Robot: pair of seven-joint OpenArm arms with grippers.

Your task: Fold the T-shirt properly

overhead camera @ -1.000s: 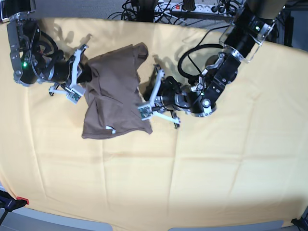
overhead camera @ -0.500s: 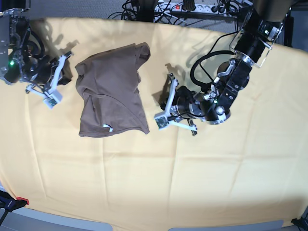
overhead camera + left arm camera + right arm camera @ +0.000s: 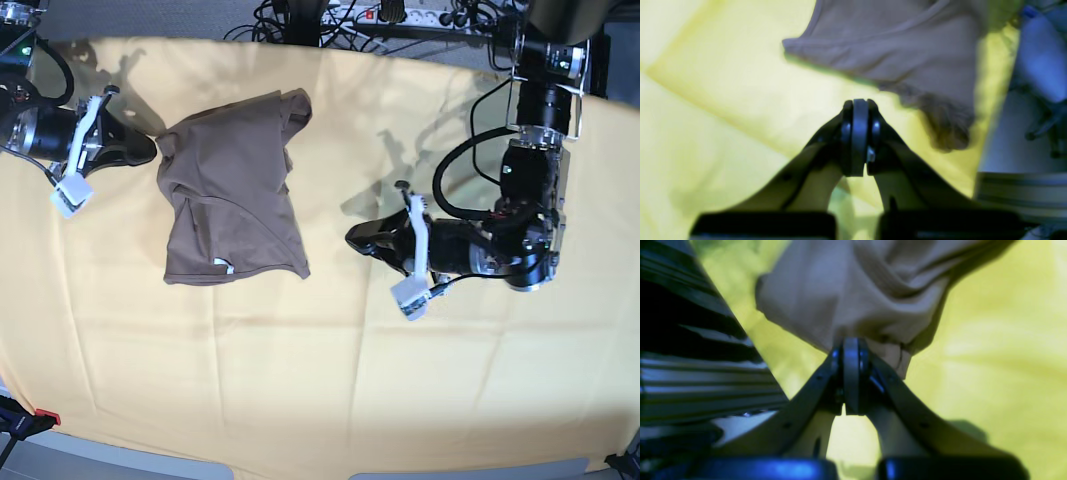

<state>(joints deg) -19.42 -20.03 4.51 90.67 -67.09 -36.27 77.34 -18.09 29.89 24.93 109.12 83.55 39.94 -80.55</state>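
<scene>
Toward the tabletop's far left lies the plain taupe cotton T-shirt (image 3: pixel 232 190), loosely bunched on the pale yellow cloth (image 3: pixel 320 380). Both pincers, left (image 3: pixel 358 238) and right (image 3: pixel 146 148), are closed and empty. A sloppy regrasp could worsen the uneven fold.

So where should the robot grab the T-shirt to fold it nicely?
Probably by the two corners of the straight bottom edge nearest the camera in the base view. The T-shirt lies bunched on the yellow cloth, and that edge is the only flat, tidy one. The right gripper could come in from its own side and the left gripper from the other, both shut and empty now.
</scene>
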